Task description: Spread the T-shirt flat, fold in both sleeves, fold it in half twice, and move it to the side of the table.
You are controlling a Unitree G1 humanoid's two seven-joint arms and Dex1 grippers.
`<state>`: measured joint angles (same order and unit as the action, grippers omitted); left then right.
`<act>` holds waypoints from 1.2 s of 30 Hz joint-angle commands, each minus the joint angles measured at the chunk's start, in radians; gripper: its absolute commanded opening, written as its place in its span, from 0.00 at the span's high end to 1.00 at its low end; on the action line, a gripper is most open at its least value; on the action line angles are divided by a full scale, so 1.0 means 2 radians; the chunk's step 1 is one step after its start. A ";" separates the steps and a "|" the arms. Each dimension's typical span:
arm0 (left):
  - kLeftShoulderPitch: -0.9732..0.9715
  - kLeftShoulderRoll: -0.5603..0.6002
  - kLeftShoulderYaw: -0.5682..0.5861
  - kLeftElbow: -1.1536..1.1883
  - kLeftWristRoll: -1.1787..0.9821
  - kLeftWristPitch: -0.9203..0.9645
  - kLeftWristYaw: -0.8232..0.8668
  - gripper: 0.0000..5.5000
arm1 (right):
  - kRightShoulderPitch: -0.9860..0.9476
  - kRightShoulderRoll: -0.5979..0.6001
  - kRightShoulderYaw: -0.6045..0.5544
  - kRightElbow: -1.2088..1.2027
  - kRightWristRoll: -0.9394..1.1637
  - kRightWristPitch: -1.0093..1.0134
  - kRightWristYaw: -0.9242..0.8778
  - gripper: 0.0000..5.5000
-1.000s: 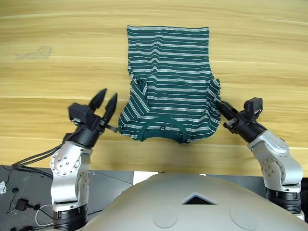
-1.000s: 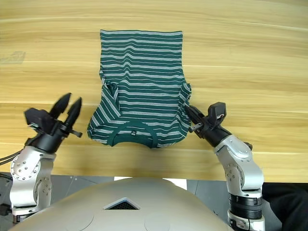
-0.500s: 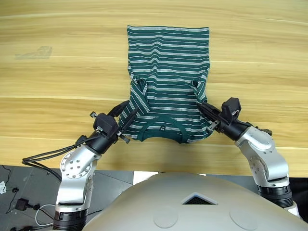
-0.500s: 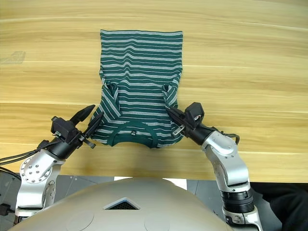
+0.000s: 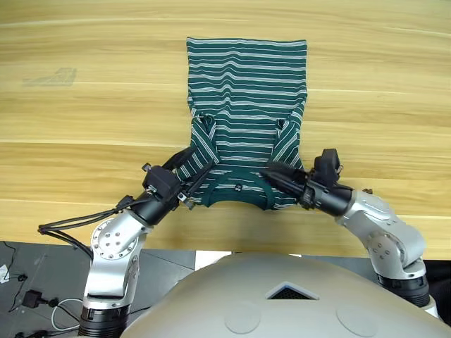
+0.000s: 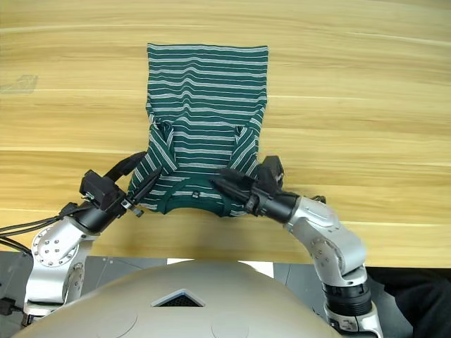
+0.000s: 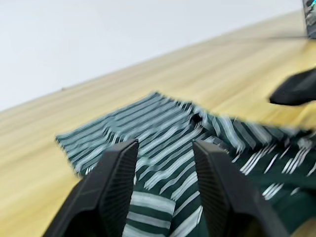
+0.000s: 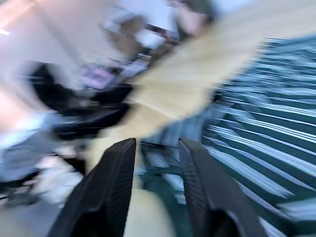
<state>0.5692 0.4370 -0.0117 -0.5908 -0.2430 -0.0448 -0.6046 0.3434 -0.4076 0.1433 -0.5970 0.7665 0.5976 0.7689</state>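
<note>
The green striped T-shirt lies flat in the middle of the frame on the wooden table, both sleeves folded in over its body and the collar toward the bottom edge. The left gripper sits at the shirt's lower left corner, its fingers spread apart over the shoulder edge. The right gripper comes in from the lower right and is over the collar, fingers likewise parted.

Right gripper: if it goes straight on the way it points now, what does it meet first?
Probably the left gripper, across the T-shirt collar from the right gripper's open fingers. Height over the cloth is unclear.
</note>
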 commanded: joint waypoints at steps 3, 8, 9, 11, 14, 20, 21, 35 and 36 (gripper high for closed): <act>-0.002 0.037 0.080 0.016 -0.023 -0.009 -0.012 0.62 | -0.031 -0.031 -0.057 0.033 -0.078 -0.124 0.023 0.58; -0.028 0.184 0.227 0.170 0.174 -0.158 0.014 0.62 | -0.114 -0.123 -0.165 0.249 -0.332 -0.485 -0.033 0.58; -0.026 0.215 0.233 0.199 0.218 -0.196 0.020 0.62 | -0.120 -0.149 -0.167 0.289 -0.384 -0.564 -0.044 0.58; -0.026 0.266 0.213 0.241 0.304 -0.266 0.037 0.62 | -0.134 -0.199 -0.138 0.355 -0.506 -0.708 -0.080 0.58; -0.065 0.320 0.161 0.274 0.401 -0.368 0.069 0.62 | -0.179 -0.253 -0.088 0.440 -0.641 -0.857 -0.117 0.58; -0.112 0.361 0.096 0.342 0.479 -0.509 0.110 0.62 | -0.246 -0.270 -0.016 0.522 -0.697 -0.994 -0.109 0.58; -0.116 0.358 0.082 0.342 0.480 -0.523 0.111 0.62 | -0.254 -0.270 -0.004 0.538 -0.702 -1.003 -0.111 0.58; -0.312 0.279 -0.104 0.436 0.582 -0.564 0.159 0.62 | -0.280 -0.212 0.114 0.580 -0.729 -1.007 -0.161 0.58; -0.321 0.278 -0.111 0.445 0.589 -0.564 0.166 0.62 | -0.279 -0.210 0.118 0.580 -0.725 -1.004 -0.164 0.58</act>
<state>-0.0393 1.0026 -0.1977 0.2626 0.8823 -1.1790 -0.2835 -0.2180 -0.8374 0.3564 0.5666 -0.6805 -1.4356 0.4358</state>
